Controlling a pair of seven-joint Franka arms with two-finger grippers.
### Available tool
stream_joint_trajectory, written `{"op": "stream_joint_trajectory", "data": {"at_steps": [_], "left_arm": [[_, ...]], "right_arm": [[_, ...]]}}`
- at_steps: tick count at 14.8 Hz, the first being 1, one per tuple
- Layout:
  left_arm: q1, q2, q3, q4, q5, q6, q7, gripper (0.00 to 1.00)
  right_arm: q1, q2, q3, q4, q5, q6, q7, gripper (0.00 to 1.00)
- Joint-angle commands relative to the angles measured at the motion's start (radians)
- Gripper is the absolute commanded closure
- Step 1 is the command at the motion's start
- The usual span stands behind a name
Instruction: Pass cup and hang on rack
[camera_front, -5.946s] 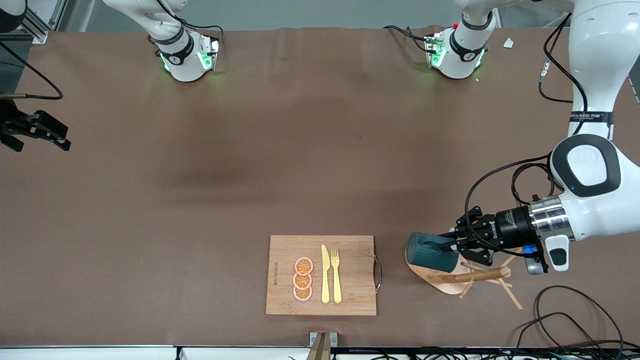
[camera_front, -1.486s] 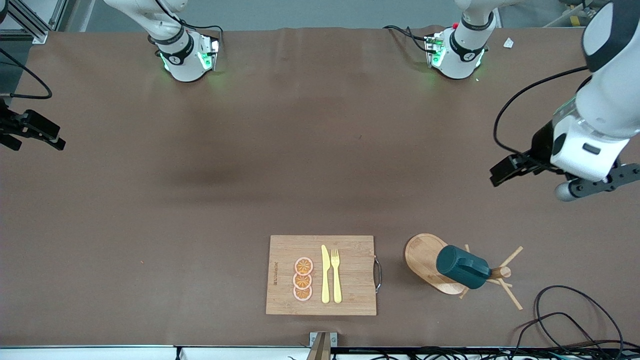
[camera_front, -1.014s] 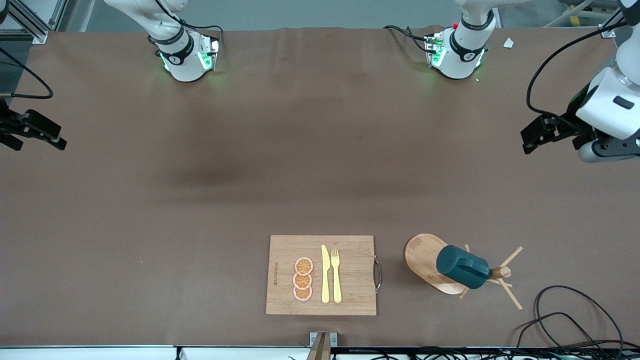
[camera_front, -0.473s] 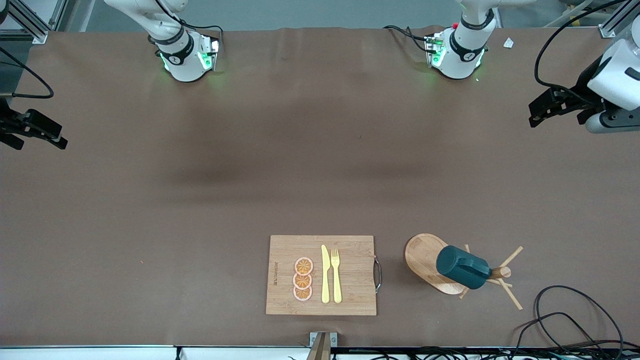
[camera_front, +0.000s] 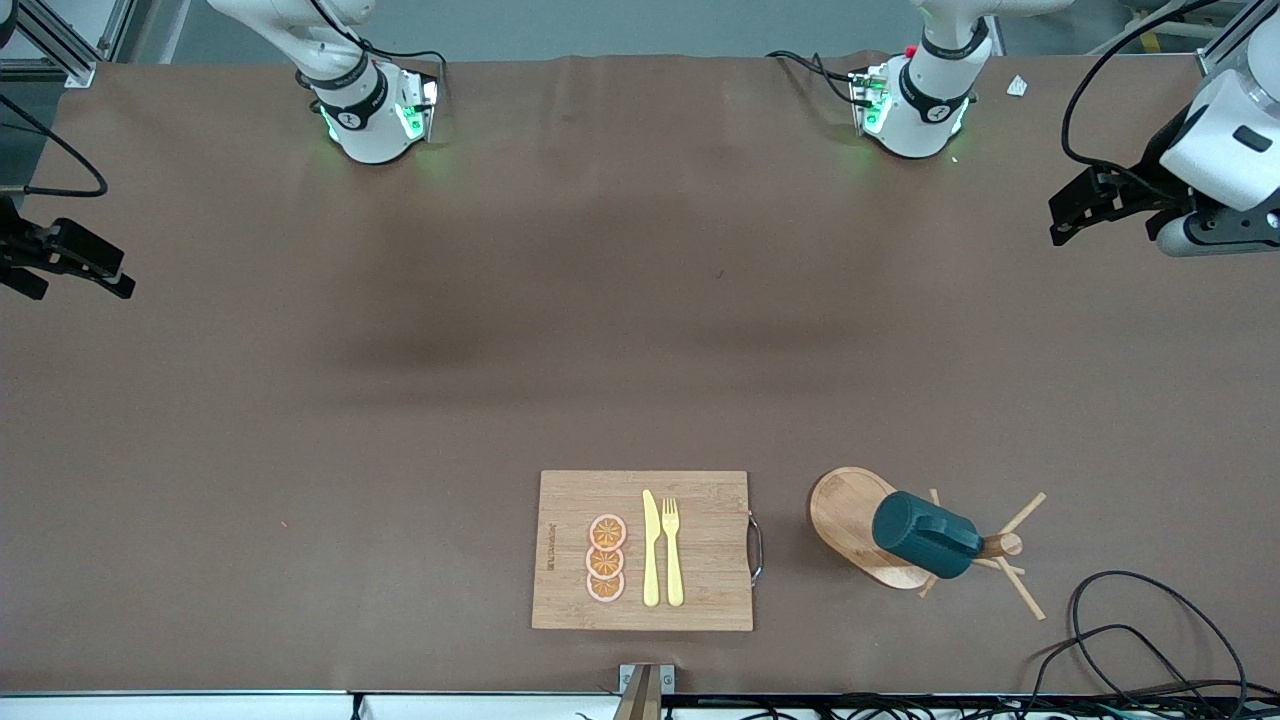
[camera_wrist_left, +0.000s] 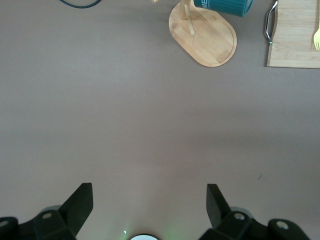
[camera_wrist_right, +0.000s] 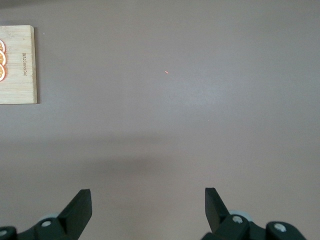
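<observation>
The right gripper (camera_front: 70, 268) hangs in the air over the bare brown table (camera_front: 400, 400) at the right arm's end, its black fingers (camera_wrist_right: 80, 207) spread wide with nothing between them. This arm waits. From its wrist view, only the corner of the rectangular bamboo cutting board (camera_wrist_right: 17, 65) shows, well apart from the fingers.

On that cutting board (camera_front: 640, 550) lie three round orange slices (camera_front: 606, 558) in a row, and beside them a pale yellow plastic knife (camera_front: 651, 548) and a matching yellow fork (camera_front: 672, 550). The board has a thin metal handle (camera_front: 756, 548) on the edge that faces the rack.

The light wooden mug rack with an oval bamboo base (camera_front: 850, 515), a central post and thin angled pegs stands near the board, toward the left arm's end. The small dark teal-green cylindrical cup (camera_front: 925, 534) hangs on one of its pegs, above the base, free of both grippers.

The left gripper (camera_front: 1075, 210) hangs over the table at the left arm's end, well apart from the rack, with its fingers (camera_wrist_left: 80, 205) wide and empty. Its wrist view shows the rack's base (camera_wrist_left: 205, 37) and the cup (camera_wrist_left: 227, 6) well apart from the fingertips.

A black cable (camera_front: 1150, 620) loops on the table near the rack.
</observation>
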Motion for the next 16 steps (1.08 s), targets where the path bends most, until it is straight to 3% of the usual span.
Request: {"op": "stream_joint_trajectory", "data": {"at_steps": [1, 16], "left_arm": [[-0.004, -0.020, 0.004, -0.028, -0.013, 0.004, 0.015, 0.00], [0.013, -0.014, 0.003, 0.001, -0.019, -0.001, 0.044, 0.00]], "right_arm": [[-0.013, -0.025, 0.007, -0.027, 0.017, 0.003, -0.014, 0.00], [-0.012, -0.025, 0.009, -0.021, 0.017, -0.004, -0.014, 0.00]]}}
